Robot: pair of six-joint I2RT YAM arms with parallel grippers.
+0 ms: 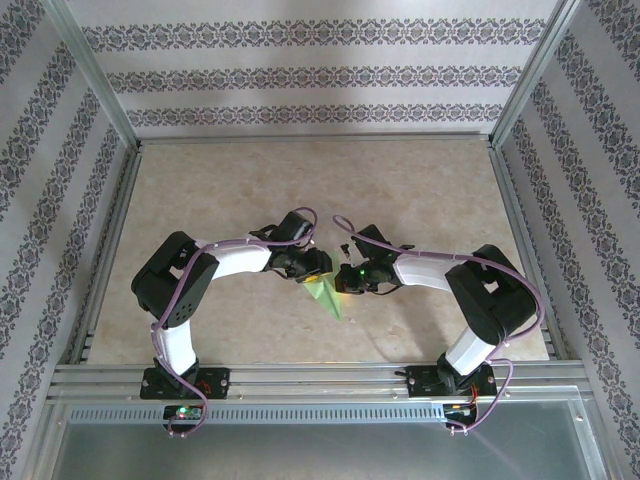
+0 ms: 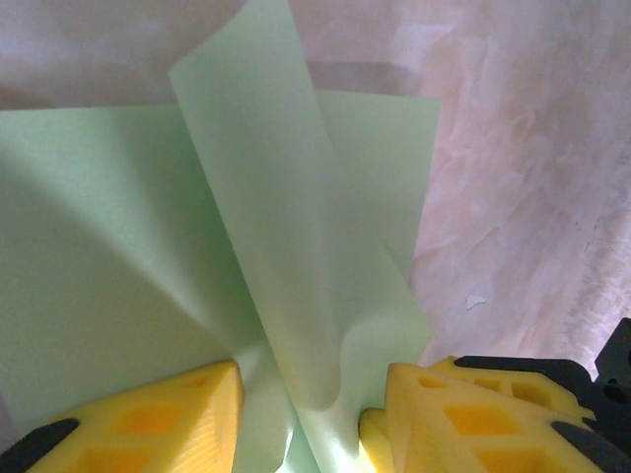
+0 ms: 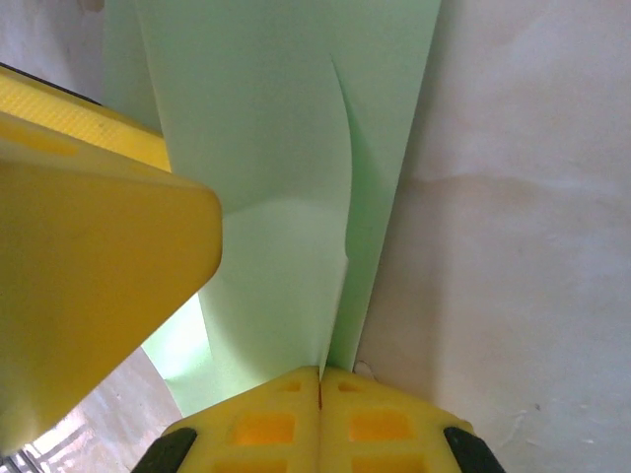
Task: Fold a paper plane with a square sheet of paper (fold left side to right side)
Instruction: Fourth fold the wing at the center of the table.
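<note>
The light green sheet of paper (image 1: 327, 296), folded into a pointed triangular shape, lies mid-table between my two grippers, tip toward the near right. My left gripper (image 1: 311, 268) is on its left side. In the left wrist view the left gripper (image 2: 314, 394) has its yellow fingers (image 2: 168, 419) apart, and raised flaps of the paper (image 2: 276, 227) run loosely through the gap. My right gripper (image 1: 350, 281) is at the paper's right edge. In the right wrist view the right gripper (image 3: 320, 376) is shut, pinching a raised crease of the paper (image 3: 266, 148). A left finger (image 3: 99, 246) looms beside it.
The beige table (image 1: 420, 190) is fenced by aluminium rails (image 1: 320, 375) and patterned walls. A white fleck (image 2: 476, 301) marks the surface right of the paper.
</note>
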